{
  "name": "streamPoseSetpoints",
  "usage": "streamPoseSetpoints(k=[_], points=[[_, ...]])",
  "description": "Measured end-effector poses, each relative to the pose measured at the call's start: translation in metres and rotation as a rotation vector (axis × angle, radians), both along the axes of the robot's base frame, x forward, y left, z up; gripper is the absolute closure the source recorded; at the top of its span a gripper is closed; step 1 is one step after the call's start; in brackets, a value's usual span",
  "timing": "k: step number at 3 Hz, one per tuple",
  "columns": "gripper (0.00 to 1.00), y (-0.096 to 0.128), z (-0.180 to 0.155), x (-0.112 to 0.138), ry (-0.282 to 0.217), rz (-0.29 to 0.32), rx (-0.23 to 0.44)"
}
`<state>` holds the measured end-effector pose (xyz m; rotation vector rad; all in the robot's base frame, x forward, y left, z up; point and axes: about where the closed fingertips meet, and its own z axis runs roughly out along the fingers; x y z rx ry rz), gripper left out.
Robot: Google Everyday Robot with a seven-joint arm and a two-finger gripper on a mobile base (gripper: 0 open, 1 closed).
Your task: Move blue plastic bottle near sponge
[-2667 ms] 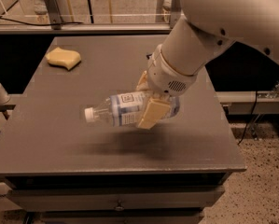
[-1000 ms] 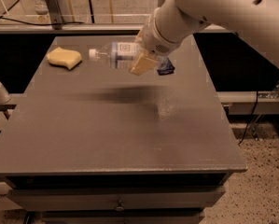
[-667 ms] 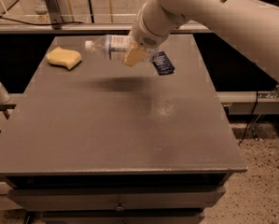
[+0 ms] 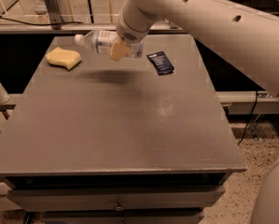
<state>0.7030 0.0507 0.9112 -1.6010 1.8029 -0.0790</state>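
Above the table (image 4: 129, 125), pincer (image 4: 122, 49) holds blue plastic bottle (image 4: 98, 40) sideways — near sponge (image 4: 63, 58); packet (image 4: 160, 62) apart.

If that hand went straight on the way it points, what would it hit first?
Probably the bare grey tabletop just below it. The hand, gripping the clear blue-labelled plastic bottle, points down above the table's far end; the wavy yellow foam sponge lies off to one side. Depth is uncertain.

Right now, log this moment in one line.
gripper: shut on blue plastic bottle, held over table | sponge: on table, apart
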Motion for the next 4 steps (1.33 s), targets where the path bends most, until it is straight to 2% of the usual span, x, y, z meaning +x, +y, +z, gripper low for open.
streamPoseSetpoints(k=[1, 2, 4], points=[[1.00, 0.007, -0.008, 0.006, 0.014, -0.011, 0.024], [1.00, 0.014, -0.019, 0.026, 0.029, -0.040, 0.054], [1.00, 0.023, -0.049, 0.074, 0.136, -0.125, 0.117]])
